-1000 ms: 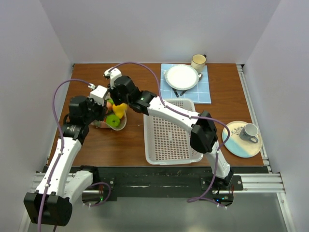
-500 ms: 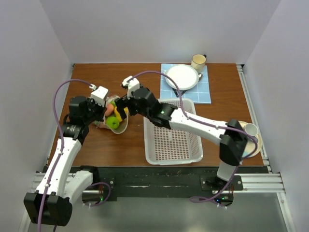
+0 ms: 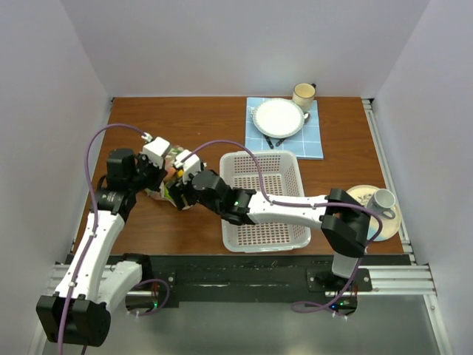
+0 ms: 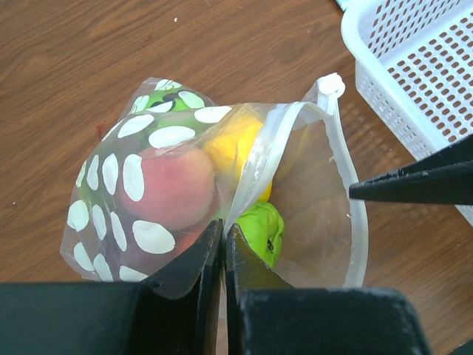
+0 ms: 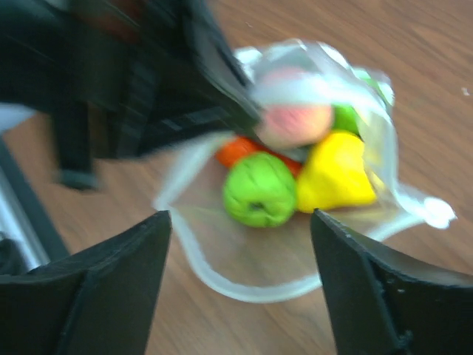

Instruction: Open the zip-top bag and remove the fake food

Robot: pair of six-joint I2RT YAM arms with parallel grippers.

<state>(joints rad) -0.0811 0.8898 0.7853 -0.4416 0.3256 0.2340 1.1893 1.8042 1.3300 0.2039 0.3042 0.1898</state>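
wooden table [image 3: 199, 118] bearing a white perforated basket [image 3: 224, 222]. zip-top bag [image 4: 148, 185] lies near the basket's left side, mouth agape. left gripper [image 4: 224, 240] is clamped on one lip, probably anchoring the bag to keep its mouth spread; right gripper [image 5: 240, 218], jaws wide and empty, faces the opening, apparently poised to reach in. fake food [image 5: 259, 188] sits inside the bag. no legible writing anywhere.
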